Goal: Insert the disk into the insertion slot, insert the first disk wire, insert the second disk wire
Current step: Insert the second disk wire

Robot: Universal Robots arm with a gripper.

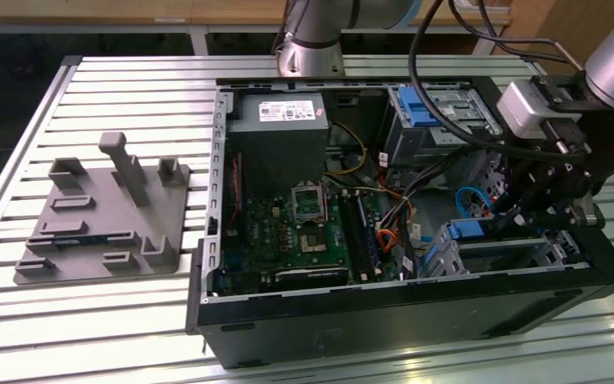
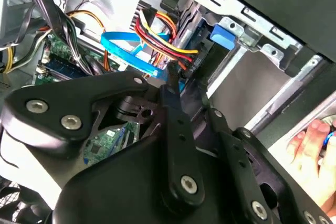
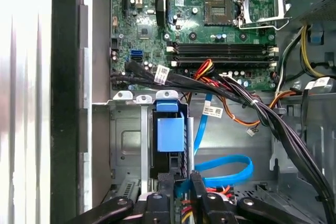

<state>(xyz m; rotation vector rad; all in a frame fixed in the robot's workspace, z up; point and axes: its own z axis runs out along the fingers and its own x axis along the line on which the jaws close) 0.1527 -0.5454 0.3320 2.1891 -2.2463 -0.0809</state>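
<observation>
Logging my tool [image 3: 181, 182], opening at a multicoloured wire connector [image 2: 170, 66] beside the disk [image 3: 170, 135] seated in its insertion slot [image 3: 126, 140].

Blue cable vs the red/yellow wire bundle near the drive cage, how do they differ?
The blue cable is one flat single-colour band; the wire bundle is several thin round strands, red, yellow, orange, black. The blue cable curves in a wide loop; the wire bundle stays bunched. Both run close to the disk.
</observation>
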